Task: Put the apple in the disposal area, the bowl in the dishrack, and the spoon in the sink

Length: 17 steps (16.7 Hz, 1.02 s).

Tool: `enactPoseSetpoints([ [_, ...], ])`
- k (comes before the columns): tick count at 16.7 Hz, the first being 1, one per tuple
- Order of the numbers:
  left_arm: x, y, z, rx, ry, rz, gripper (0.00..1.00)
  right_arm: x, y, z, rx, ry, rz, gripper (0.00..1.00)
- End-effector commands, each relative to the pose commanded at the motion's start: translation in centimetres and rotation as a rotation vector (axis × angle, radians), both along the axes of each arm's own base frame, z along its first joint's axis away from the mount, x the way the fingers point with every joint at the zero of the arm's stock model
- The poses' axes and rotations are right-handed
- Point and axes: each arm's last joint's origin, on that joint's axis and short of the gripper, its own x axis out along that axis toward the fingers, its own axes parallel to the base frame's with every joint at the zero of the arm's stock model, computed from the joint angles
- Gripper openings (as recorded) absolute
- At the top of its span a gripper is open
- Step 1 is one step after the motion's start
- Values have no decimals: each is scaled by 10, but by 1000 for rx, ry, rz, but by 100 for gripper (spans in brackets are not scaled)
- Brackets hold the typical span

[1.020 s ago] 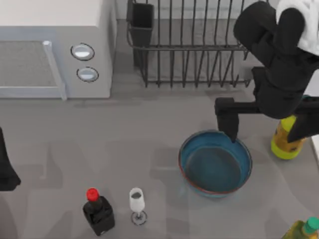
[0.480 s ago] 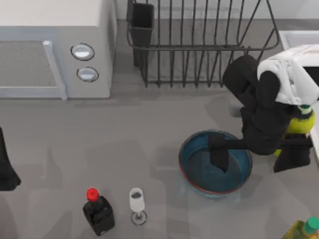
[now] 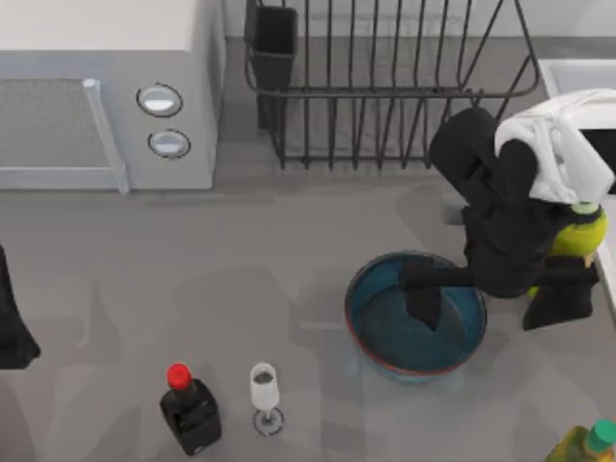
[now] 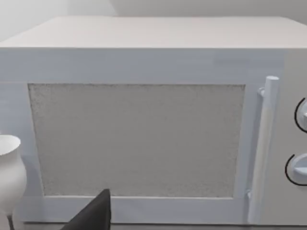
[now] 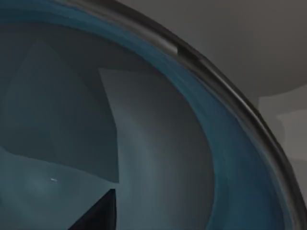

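Observation:
The blue bowl [image 3: 390, 332] with its reddish-brown rim sits on the table right of centre. My right gripper [image 3: 489, 300] is open and straddles the bowl's right rim. One finger [image 3: 422, 300] reaches down inside the bowl and the other [image 3: 558, 303] stands outside it. The right wrist view looks into the bowl's blue inside [image 5: 158, 143] and along its dark rim [image 5: 230, 96]. The dark wire dishrack [image 3: 385, 87] with its black utensil cup [image 3: 274, 43] stands at the back. A corner of the white sink [image 3: 577, 69] shows at the right edge. The apple and the spoon are out of view.
A white microwave [image 3: 106, 96] fills the back left, and its door [image 4: 136, 139] faces the left wrist camera. A black bottle with a red cap [image 3: 190, 409] and a wine glass [image 3: 265, 390] stand near the front. A yellow bottle [image 3: 582, 234] is behind my right arm, a green-capped bottle [image 3: 589, 443] at the front right. My left arm [image 3: 12, 327] is parked at the left edge.
My right arm has come down from beside the dishrack to the bowl, and one finger has dropped inside the rim. In the last half second it has barely shifted. The bowl has not moved.

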Motion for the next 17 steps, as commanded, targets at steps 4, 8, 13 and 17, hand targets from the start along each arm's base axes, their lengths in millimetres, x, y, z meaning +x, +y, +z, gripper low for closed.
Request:
enactPoseSetpoints([
  [4, 0, 0, 0, 0, 0, 0, 100, 0, 0, 0, 0, 0, 0, 55],
  [8, 0, 0, 0, 0, 0, 0, 100, 0, 0, 0, 0, 0, 0, 25],
  [13, 0, 0, 0, 0, 0, 0, 100, 0, 0, 0, 0, 0, 0, 0],
  [17, 0, 0, 0, 0, 0, 0, 100, 0, 0, 0, 0, 0, 0, 0],
])
